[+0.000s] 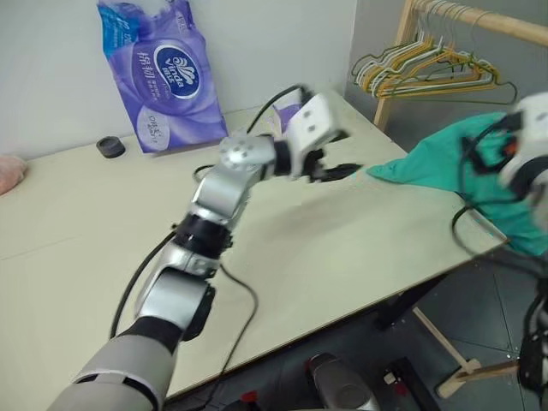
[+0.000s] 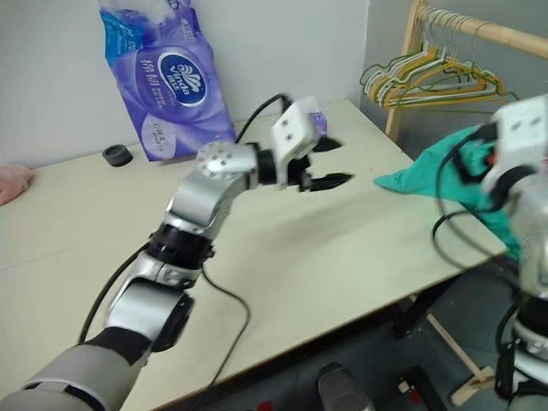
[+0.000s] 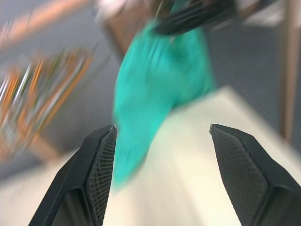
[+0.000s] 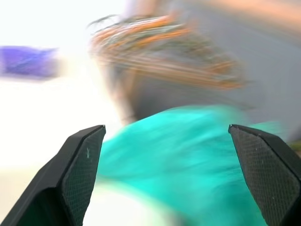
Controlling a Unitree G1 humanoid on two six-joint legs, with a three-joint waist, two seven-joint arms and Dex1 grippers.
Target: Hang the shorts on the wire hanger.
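Pale and broad, the table [image 1: 325,257] runs back to a grey wall, with a purple tissue pack [image 1: 163,73] standing at its far edge, a small black cap [image 1: 110,147] beside that, and a pink cloth lump [image 1: 10,171] at the far left. From the left eye view, the shorts [image 1: 445,167] lie draped over the table's right corner, one teal tip reaching inward across the top. The left gripper [image 1: 338,167] hangs above the table just short of that tip, fingers spread and holding nothing. A wooden rack [image 1: 479,21] stands beyond the corner, carrying bunched hangers [image 1: 419,73] in yellow, green and white; the wire hanger can be picked out among them.

From the right eye view, the right arm's white wrist sits in front of the shorts at the table's right corner; its fingers are hidden there.

Along the left wrist view, the two black fingers [image 3: 101,165] stand well apart, empty, with the blurred shorts ahead, nearer one finger, apart from both.

Along the right wrist view, the right gripper [image 4: 167,141] is spread wide, empty, the shorts lying blurred between and beyond its fingers, the hangers behind.
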